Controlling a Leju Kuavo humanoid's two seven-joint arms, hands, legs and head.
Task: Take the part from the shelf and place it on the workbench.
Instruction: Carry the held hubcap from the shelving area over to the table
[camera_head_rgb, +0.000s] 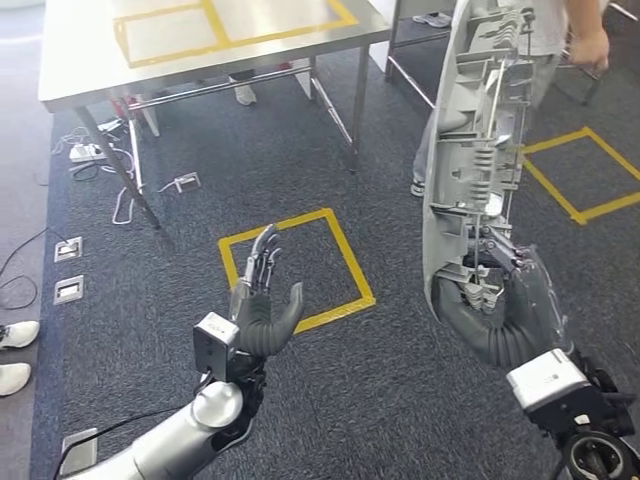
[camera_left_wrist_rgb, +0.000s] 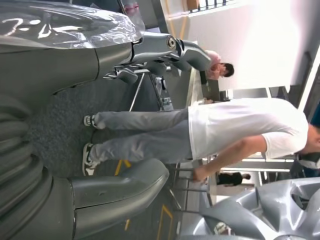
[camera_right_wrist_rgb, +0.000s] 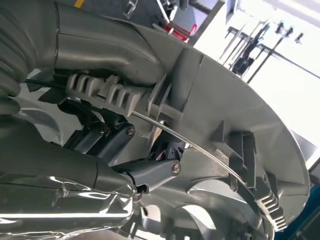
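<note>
A: Grey moulded plastic, ribbed on its inner face: that is the part (camera_head_rgb: 475, 150), standing on edge above the carpet (camera_head_rgb: 189, 270), gripped at its lower end by the right hand (camera_head_rgb: 506, 305), fingers hooked through the ribs.

B: And the left hand (camera_head_rgb: 264, 300)?

A: Raised, palm sideways, fingers apart, holding nothing, over a yellow taped square (camera_head_rgb: 298, 268).

B: The workbench (camera_head_rgb: 98, 50)?

A: Ahead on the left, well apart from the part. A person (camera_left_wrist_rgb: 211, 132) in a white shirt stands nearby.
</note>
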